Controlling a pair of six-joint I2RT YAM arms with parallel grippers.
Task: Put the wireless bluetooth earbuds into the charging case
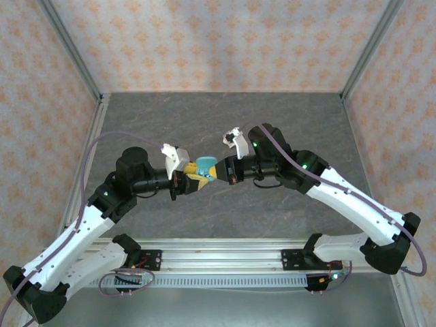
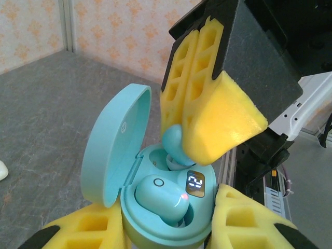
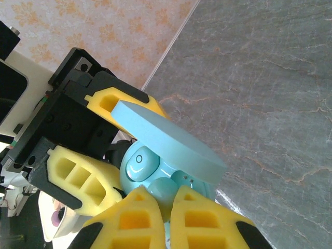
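My left gripper (image 2: 166,224) is shut on the body of a teal charging case (image 2: 148,228), holding it above the table with its lid (image 2: 111,150) open. One teal earbud (image 2: 158,197) sits in the near slot, with a red light on it. My right gripper (image 3: 167,201) is shut on a second teal earbud (image 3: 165,189), pinched between its yellow foam fingers (image 2: 218,114) at the far slot (image 3: 189,181). The bud's tip (image 2: 174,142) is at the slot's mouth, not seated. In the top view the case (image 1: 204,166) hangs between both grippers at mid-table.
A small white object (image 2: 2,170) lies on the grey table at the left wrist view's left edge; I cannot tell what it is. Patterned walls with aluminium posts (image 1: 75,51) close in the table. A metal rail (image 1: 225,259) runs along the near edge.
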